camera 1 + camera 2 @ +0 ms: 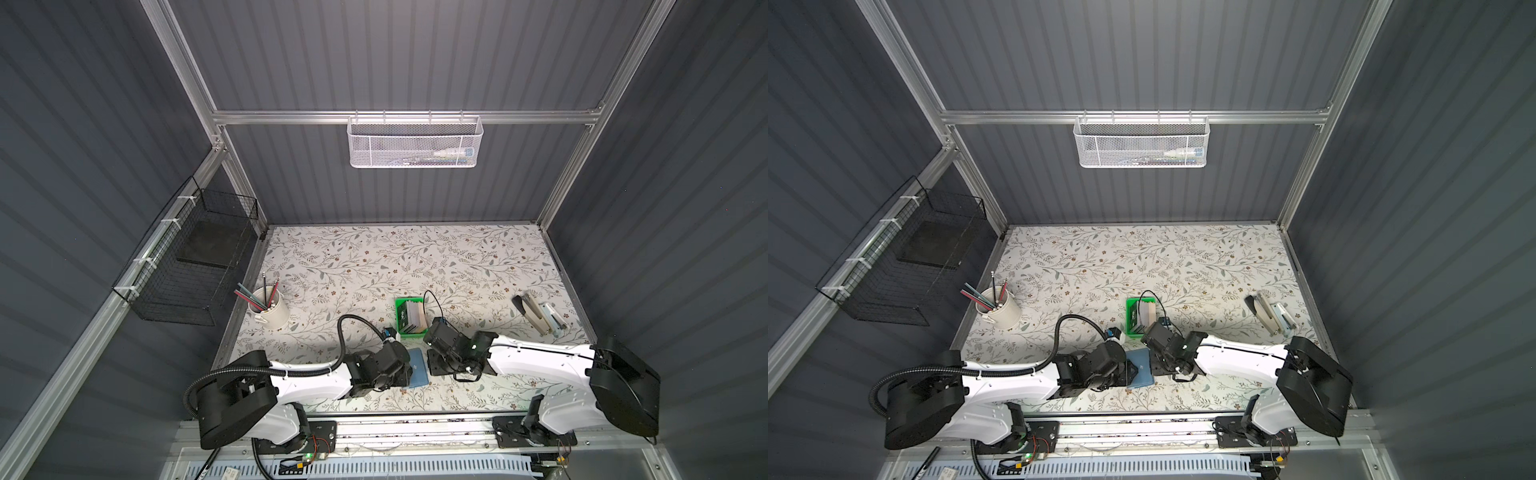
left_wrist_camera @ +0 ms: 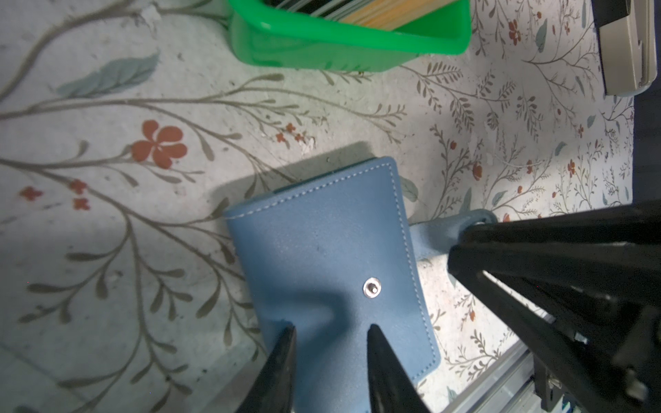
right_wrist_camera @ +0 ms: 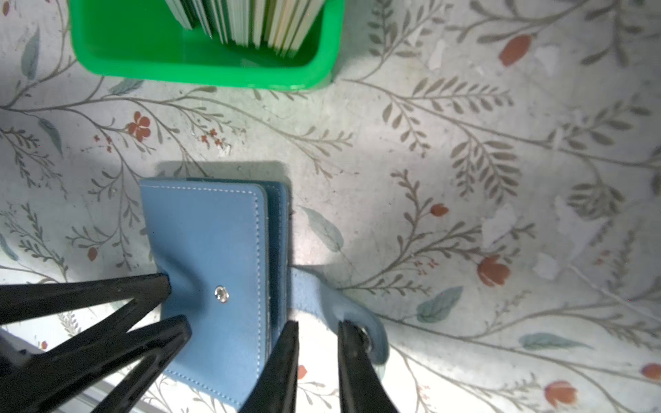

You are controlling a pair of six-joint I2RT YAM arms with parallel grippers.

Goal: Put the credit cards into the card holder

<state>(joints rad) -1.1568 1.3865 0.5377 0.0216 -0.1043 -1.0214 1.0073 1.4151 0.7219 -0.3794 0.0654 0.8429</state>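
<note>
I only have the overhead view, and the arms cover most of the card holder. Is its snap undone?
Observer: Yes. In the right wrist view the snap tab sticks out loose beside the closed card holder, its stud bare.
Operator: And on the left?
Observer: The left fingers press the cover at the spine edge, denting it.
Operator: And the right?
Observer: The right fingers stand apart, one against the tab's end.

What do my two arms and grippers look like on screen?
Both the left arm and right arm have glossy white link shells with bulky black joint housings. A black corrugated hose loops along the left; a thin black cable arcs over the right. The left gripper and right gripper have matte black fingers tapering to points.
</note>
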